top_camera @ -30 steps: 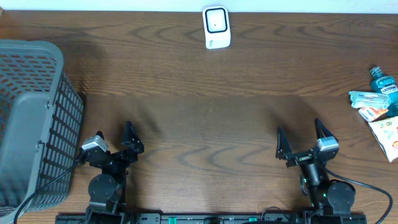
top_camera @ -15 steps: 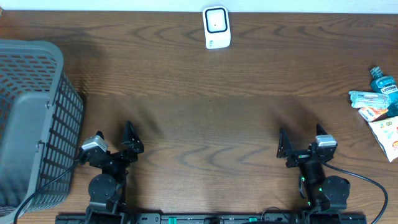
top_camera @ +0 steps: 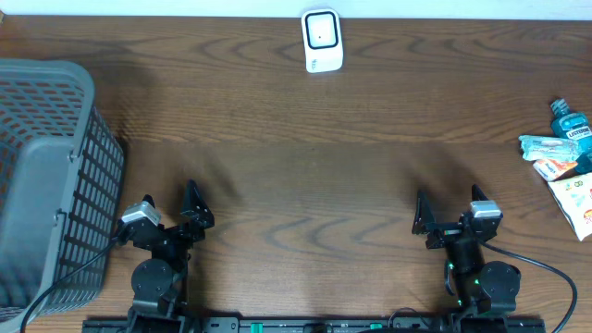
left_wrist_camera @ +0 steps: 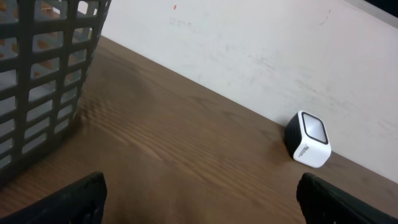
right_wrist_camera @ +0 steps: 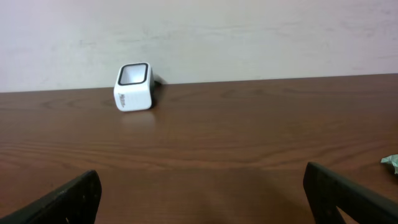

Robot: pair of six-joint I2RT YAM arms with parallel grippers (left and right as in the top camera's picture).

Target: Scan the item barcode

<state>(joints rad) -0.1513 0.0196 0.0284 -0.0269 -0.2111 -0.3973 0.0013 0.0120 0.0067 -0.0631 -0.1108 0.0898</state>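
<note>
Seeing both arms parked at near edge of table [top_camera: 305, 176]. L gripper [top_camera: 169, 192] and R gripper [top_camera: 445, 194]: jaws spread wide, nothing in either. White scanner [top_camera: 322, 41] sits at far edge, centre. Items to scan, i.e. blue bottle [top_camera: 570, 124] and packets [top_camera: 550, 148], lie clustered at right edge, well apart from R gripper. Grey basket [top_camera: 97, 176] at left edge.

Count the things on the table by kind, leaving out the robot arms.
Basket: 1
Scanner: 1
Bottle: 1
Packets: 3
Total: 6
</note>
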